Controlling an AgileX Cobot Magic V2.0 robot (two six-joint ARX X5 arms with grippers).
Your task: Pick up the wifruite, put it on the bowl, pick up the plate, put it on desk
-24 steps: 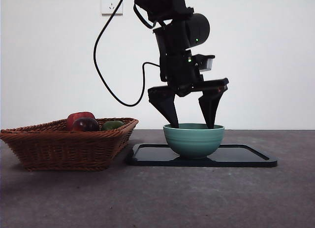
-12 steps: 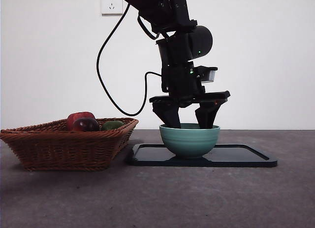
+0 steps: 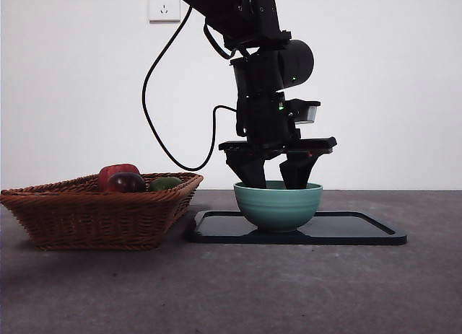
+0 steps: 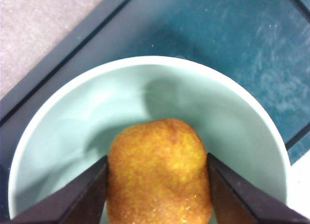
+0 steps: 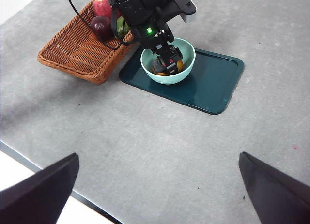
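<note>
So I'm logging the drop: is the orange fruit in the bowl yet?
In, but not released: the wifruite sits inside the bowl with the left gripper shut on it.

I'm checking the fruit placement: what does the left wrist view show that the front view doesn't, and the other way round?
Only the left wrist view shows the wifruite, held between the left gripper's jaws low inside the bowl. Only the front view shows the wicker basket with its fruit, the wall socket and the arm from outside. Both show the bowl sitting on the dark tray on the desk.
</note>
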